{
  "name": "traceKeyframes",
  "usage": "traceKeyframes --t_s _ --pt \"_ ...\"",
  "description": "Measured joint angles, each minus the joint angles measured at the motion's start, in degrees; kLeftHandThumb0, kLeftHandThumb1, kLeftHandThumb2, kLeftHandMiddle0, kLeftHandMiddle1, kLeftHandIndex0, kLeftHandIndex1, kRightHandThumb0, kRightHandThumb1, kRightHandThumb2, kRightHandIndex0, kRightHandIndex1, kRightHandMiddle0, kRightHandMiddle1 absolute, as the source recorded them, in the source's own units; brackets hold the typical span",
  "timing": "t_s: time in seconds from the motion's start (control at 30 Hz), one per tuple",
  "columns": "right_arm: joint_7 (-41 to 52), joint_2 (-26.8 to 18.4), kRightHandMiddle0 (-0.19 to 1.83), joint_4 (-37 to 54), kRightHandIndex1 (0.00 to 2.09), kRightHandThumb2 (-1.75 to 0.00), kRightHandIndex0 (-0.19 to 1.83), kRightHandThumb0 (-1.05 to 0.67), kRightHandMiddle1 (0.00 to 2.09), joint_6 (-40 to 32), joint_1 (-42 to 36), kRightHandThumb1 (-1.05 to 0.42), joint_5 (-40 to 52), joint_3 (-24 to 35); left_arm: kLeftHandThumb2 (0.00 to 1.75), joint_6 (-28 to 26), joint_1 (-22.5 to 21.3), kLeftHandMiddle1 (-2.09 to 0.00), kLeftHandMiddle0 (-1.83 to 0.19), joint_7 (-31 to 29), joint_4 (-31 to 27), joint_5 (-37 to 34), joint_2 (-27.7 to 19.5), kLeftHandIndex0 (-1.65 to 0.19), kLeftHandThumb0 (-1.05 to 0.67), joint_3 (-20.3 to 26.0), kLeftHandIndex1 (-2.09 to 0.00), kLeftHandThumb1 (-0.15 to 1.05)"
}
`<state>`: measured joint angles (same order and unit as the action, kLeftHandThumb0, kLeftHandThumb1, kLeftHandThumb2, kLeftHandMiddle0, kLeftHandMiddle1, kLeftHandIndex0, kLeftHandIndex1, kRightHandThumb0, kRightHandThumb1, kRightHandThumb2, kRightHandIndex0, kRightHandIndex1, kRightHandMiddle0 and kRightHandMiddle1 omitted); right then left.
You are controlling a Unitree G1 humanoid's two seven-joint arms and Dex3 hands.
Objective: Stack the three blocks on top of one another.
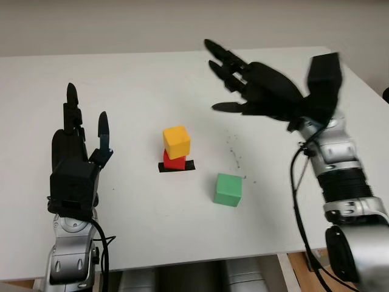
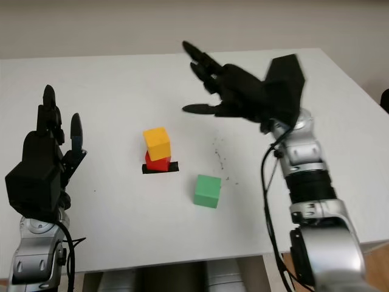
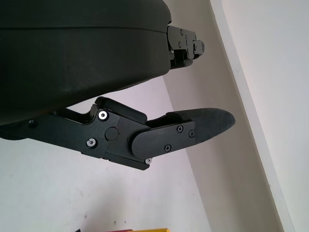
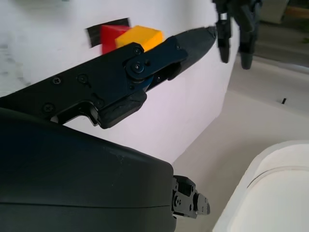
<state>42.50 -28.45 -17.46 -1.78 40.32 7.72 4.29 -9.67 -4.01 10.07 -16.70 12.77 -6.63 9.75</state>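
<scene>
Right hand [image 1: 243,85] hanging open above the far right of the table [image 1: 134,91], holding nothing; left hand [image 1: 79,152] open too, idling at near left. Yellow block [image 1: 177,141] sitting slightly askew on red block [image 1: 174,160] at centre, over a black marker [image 1: 176,166]. Green block [image 1: 228,189] lying loose, near right of the pair. Probably light, rigid, smooth-faced; pinching two opposite side faces looks soundest.

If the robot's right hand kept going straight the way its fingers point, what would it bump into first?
Probably nothing. The right hand is open, raised above the table, fingers pointing toward the far left. The yellow block on the red block and the green block sit nearer, off that line. Depth is unclear.
</scene>
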Motion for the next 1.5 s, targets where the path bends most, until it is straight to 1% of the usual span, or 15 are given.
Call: traceKeyframes --t_s 0.13,0.27,0.4,0.6,0.83,1.07,1.17,1.5 --pt "-0.55 -3.75 0.04 8.46 0.08 -0.06 -0.01 -0.75 0.10 -1.36 -7.81 -0.89 -0.13 1.33 0.62 0.05 0.19 -0.05 0.02 -0.31 0.00 -0.13 -0.17 0.01 -0.66 0.06 -0.06 1.05" --pt "-1.27 -6.13 0.07 17.54 0.08 -0.05 0.00 -0.71 0.09 -1.78 -17.21 -0.89 -0.40 2.80 0.62 0.40 0.13 -0.05 0.03 -0.79 0.03 -1.00 -0.22 0.02 -0.65 0.18 -0.05 1.05" --pt "-3.28 -7.19 0.13 24.72 0.08 -0.06 0.02 -0.71 0.10 -2.02 -24.33 -0.89 -1.58 3.96 0.63 0.46 0.12 -0.05 0.03 -1.00 0.03 -1.10 -0.30 0.02 -0.66 0.30 -0.05 1.05" --pt "-5.52 -8.64 0.17 29.30 0.08 -0.05 0.07 -0.71 0.09 4.21 -31.26 -0.89 -6.78 4.44 0.61 0.54 0.12 -0.05 0.02 -1.03 0.04 -1.07 -0.42 0.01 -0.67 0.40 -0.06 1.05" --pt "-10.06 -8.51 0.20 30.11 0.05 -0.05 0.03 -0.70 0.08 15.82 -36.85 -0.90 -13.53 3.54 0.61 0.53 0.12 -0.05 0.03 -1.20 0.05 -1.29 -0.47 0.02 -0.66 0.56 -0.05 1.05" --pt "-20.47 -4.95 0.24 26.64 0.04 -0.05 -0.01 -0.69 0.07 26.95 -39.45 -0.89 -22.41 0.50 0.61 0.53 0.12 -0.05 0.03 -1.38 0.05 -1.26 -0.53 0.02 -0.66 0.56 -0.05 1.05" --pt "-24.20 -4.07 0.24 24.50 0.03 -0.05 -0.04 -0.69 0.06 28.91 -39.45 -0.88 -26.54 -0.92 0.60 0.53 0.12 -0.05 0.03 -1.45 0.05 -1.27 -0.55 0.02 -0.65 0.57 -0.05 1.05" --pt "-31.15 -3.65 0.28 19.35 0.04 -0.05 -0.09 -0.72 0.07 29.62 -37.59 -0.89 -34.60 -4.24 0.59 0.53 0.13 -0.05 0.04 -1.56 0.04 -1.74 -0.54 0.02 -0.64 0.59 -0.05 1.05"
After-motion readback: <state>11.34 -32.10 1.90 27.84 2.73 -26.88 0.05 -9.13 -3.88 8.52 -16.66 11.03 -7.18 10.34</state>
